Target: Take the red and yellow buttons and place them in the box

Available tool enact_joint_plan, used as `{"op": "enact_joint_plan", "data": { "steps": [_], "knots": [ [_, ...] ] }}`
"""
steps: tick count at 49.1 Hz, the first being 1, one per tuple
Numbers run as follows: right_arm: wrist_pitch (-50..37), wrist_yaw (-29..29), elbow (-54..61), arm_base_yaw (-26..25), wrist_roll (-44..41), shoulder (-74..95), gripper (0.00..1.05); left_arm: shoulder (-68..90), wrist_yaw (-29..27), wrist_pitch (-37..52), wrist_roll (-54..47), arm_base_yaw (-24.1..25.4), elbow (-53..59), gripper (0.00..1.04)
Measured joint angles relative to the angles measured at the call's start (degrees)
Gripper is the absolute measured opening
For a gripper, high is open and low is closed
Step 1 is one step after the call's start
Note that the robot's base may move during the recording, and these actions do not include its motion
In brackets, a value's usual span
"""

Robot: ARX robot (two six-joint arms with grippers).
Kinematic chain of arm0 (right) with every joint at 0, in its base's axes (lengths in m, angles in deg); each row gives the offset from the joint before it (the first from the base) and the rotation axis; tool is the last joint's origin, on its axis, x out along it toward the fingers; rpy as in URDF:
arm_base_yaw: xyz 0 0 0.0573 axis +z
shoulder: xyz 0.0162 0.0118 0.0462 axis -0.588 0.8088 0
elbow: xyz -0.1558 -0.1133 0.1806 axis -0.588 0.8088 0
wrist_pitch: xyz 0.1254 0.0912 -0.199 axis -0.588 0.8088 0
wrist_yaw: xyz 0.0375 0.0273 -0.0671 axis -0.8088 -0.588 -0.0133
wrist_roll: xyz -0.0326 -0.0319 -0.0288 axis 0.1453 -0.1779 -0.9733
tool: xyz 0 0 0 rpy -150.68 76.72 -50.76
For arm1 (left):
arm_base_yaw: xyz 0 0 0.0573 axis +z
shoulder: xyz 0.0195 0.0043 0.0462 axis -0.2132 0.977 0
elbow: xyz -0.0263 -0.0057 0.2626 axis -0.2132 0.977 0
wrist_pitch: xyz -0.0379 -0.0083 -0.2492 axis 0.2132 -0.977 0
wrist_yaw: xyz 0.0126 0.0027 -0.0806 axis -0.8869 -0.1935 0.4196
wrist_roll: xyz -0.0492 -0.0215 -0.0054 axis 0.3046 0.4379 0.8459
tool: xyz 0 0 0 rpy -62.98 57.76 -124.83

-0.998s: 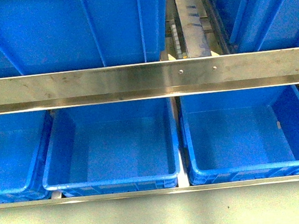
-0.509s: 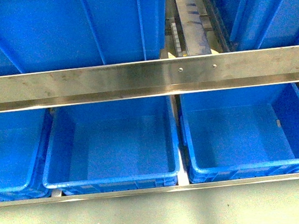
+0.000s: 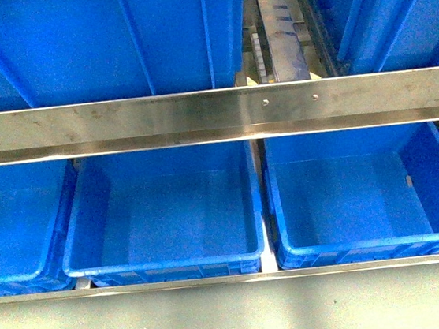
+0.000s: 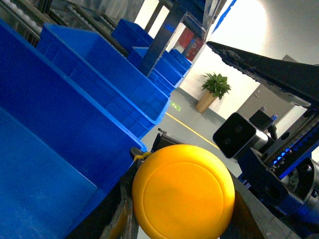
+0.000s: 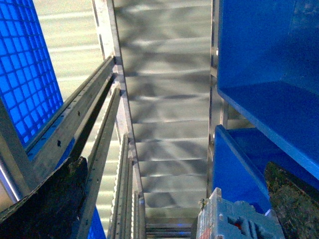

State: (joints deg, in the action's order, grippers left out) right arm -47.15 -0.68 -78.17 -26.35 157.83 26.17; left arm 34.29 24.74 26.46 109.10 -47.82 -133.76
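In the left wrist view my left gripper (image 4: 182, 199) is shut on a round yellow button (image 4: 183, 191), its flat face toward the camera, dark fingers on either side. It sits beside the wall of a blue box (image 4: 60, 129). In the right wrist view my right gripper (image 5: 174, 199) is open and empty, its dark fingers (image 5: 45, 199) far apart over a metal rack. No red button shows in any view. Neither gripper shows in the front view, where blue boxes (image 3: 161, 211) stand open and empty under a steel rail (image 3: 214, 113).
A second empty blue box (image 3: 357, 188) stands to the right, others at the edges and on the shelf above. A grey floor strip (image 3: 237, 317) runs in front. The right wrist view shows rack rails (image 5: 99, 129), a blue bin (image 5: 269, 59) and a grey part (image 5: 234, 221).
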Motion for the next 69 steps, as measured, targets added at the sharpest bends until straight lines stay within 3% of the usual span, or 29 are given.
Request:
{"op": "enact_joint_plan", "data": {
  "steps": [10, 17, 24, 44, 50, 60, 69],
  "knots": [
    [1.16, -0.17, 1.11, -1.53, 0.09, -1.62, 0.79, 0.20, -0.11, -0.48, -0.61, -1.51, 0.00, 0.33],
    [2.40, -0.33, 1.90, -2.80, 0.04, -2.49, 0.47, 0.48, -0.13, -1.11, -1.46, -2.82, 0.00, 0.33],
    [2.89, -0.68, 2.23, -3.58, 0.04, -2.71, 0.28, 0.50, -0.26, -2.64, -3.02, -3.54, 0.00, 0.33],
    [3.74, -2.16, 3.63, -5.46, -0.17, -4.13, 0.25, 0.39, -1.57, -5.03, -5.55, -4.48, 0.00, 0.33],
    [3.74, -3.69, 3.67, -5.68, -0.17, -4.83, 0.25, 0.37, -3.63, -2.95, -4.74, -4.85, 0.46, 0.52],
    [3.52, -4.17, 4.70, -6.36, -0.66, -5.29, 0.25, -3.54, -6.32, 1.44, -1.40, -3.54, 3.87, 0.98],
    [2.69, -3.56, 5.77, -6.32, -2.05, -4.37, 0.25, -10.56, -9.01, 4.37, 0.37, -0.35, 9.20, 0.97]
  ]
}}
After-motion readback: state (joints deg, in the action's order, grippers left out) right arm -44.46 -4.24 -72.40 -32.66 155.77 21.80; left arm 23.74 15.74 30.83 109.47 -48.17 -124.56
